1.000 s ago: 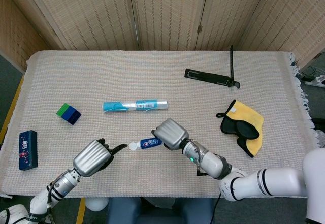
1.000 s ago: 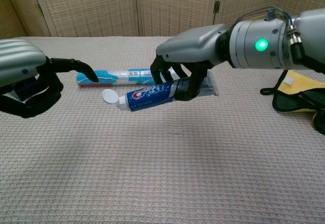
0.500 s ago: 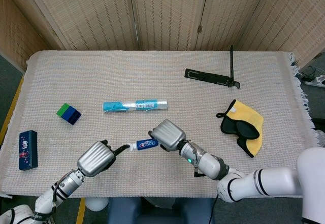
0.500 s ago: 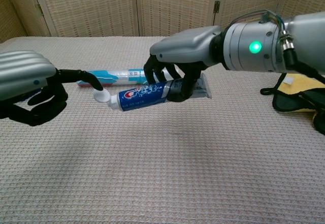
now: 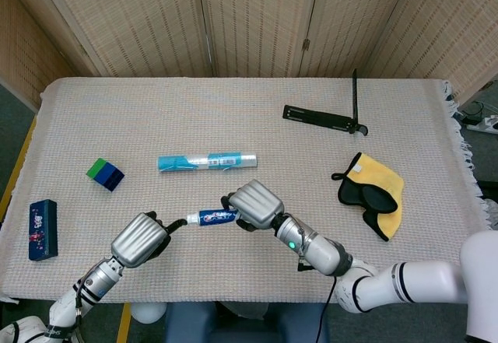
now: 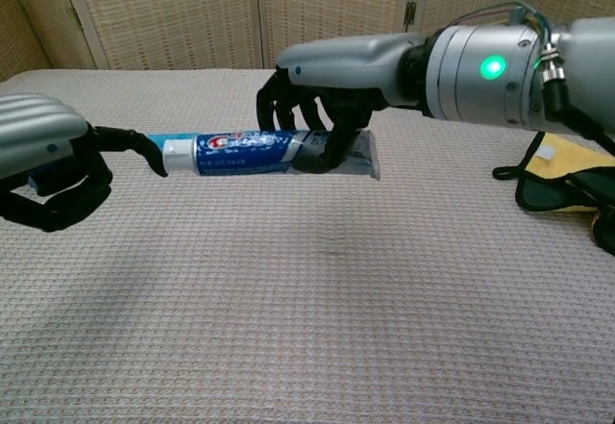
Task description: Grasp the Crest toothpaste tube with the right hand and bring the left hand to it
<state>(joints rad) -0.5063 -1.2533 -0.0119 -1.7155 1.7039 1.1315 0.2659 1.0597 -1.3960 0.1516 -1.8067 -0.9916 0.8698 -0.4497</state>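
Note:
The blue Crest toothpaste tube (image 5: 216, 217) (image 6: 245, 150) hangs level above the table, white cap pointing left. My right hand (image 5: 250, 203) (image 6: 322, 116) grips it around its flat tail end, fingers wrapped over the top. My left hand (image 5: 140, 239) (image 6: 43, 160) is just left of the tube. One of its fingers reaches out and touches the white cap (image 6: 174, 153); its other fingers curl loosely below and hold nothing.
A second light-blue tube (image 5: 206, 161) lies on the cloth behind the hands. A blue-green block (image 5: 105, 174) and a dark blue box (image 5: 43, 229) sit at the left. At the right are a black stand (image 5: 327, 117) and a yellow cloth (image 5: 373, 191).
My right hand has lifted the Crest tube and carried it left, levelling it. The cap now meets the left hand's outstretched finger, which had been apart from it a second ago.

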